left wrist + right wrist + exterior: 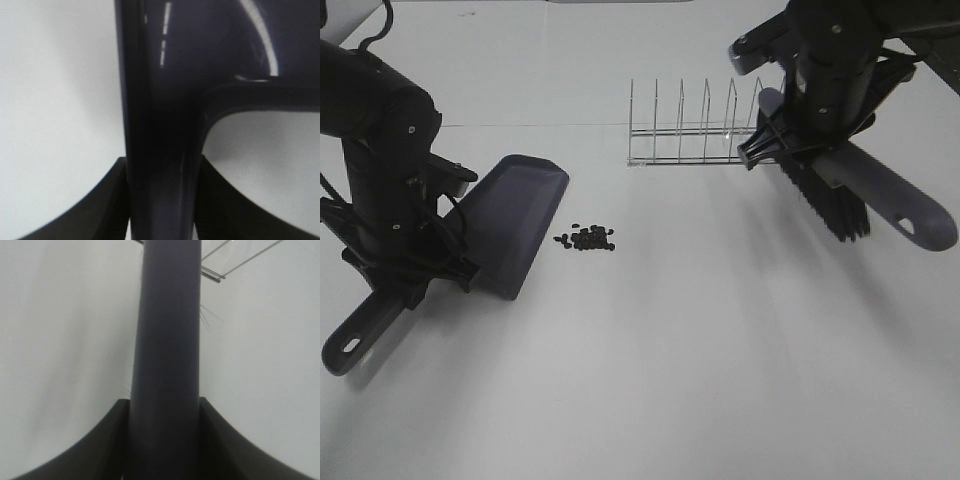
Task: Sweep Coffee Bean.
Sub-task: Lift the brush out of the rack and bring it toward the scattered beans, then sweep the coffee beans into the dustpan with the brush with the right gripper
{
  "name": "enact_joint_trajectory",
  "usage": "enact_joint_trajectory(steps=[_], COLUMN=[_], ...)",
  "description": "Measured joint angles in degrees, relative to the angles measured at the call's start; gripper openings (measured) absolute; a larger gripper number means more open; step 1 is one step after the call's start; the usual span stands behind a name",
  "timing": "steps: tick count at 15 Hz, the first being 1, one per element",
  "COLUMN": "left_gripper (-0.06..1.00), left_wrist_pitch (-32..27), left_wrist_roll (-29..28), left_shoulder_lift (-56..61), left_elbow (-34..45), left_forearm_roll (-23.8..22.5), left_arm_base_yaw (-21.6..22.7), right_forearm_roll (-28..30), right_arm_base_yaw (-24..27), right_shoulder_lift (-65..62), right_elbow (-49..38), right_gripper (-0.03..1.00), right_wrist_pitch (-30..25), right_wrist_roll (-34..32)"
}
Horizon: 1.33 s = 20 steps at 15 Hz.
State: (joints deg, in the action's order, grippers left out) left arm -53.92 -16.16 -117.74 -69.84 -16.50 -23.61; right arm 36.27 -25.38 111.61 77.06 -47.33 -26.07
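Note:
The coffee beans (588, 238) lie in a small dark cluster on the white table, just right of the dustpan's open edge. My left gripper (438, 222) is shut on the dark grey dustpan (516, 218), whose handle (162, 150) runs between the fingers (111, 200) in the left wrist view. My right gripper (790, 140) is shut on the grey brush (880, 195), held above the table at the right with its black bristles (825, 200) pointing down-left. The brush handle (167, 365) runs down the middle of the right wrist view. The beans do not show in either wrist view.
A wire dish rack (692, 130) stands at the back middle, right beside the brush and right gripper; a corner of it shows in the right wrist view (220, 265). The table (700, 360) is plain white.

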Motion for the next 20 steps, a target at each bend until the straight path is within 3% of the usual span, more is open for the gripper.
enact_joint_trajectory(steps=[5,7,10,16,20], left_gripper=[0.32,0.32,0.32,0.32,0.32], left_wrist_pitch=[-0.46,-0.57,-0.63,-1.32,-2.01], left_wrist_roll=[0.0,1.15,2.35,2.86,2.75], left_shoulder_lift=[-1.43,-1.43,-1.43,-3.38,-3.44], left_elbow=[-0.97,-1.03,-1.03,-1.32,-1.32], left_forearm_roll=[0.52,1.72,3.61,6.47,7.73], left_arm_base_yaw=[-0.23,-0.23,-0.23,-0.23,-0.23], right_forearm_roll=[-0.11,-7.62,-20.63,-40.97,-50.48], right_arm_base_yaw=[-6.42,-9.45,-9.63,-9.63,-9.57], right_shoulder_lift=[9.28,14.78,18.33,20.05,20.45], right_elbow=[6.65,13.87,19.94,20.8,20.8], right_gripper=[0.37,0.37,0.37,0.37,0.37], right_wrist_pitch=[-1.83,-2.06,-1.83,5.39,8.94], right_wrist_roll=[1.09,6.3,12.55,18.51,22.8])
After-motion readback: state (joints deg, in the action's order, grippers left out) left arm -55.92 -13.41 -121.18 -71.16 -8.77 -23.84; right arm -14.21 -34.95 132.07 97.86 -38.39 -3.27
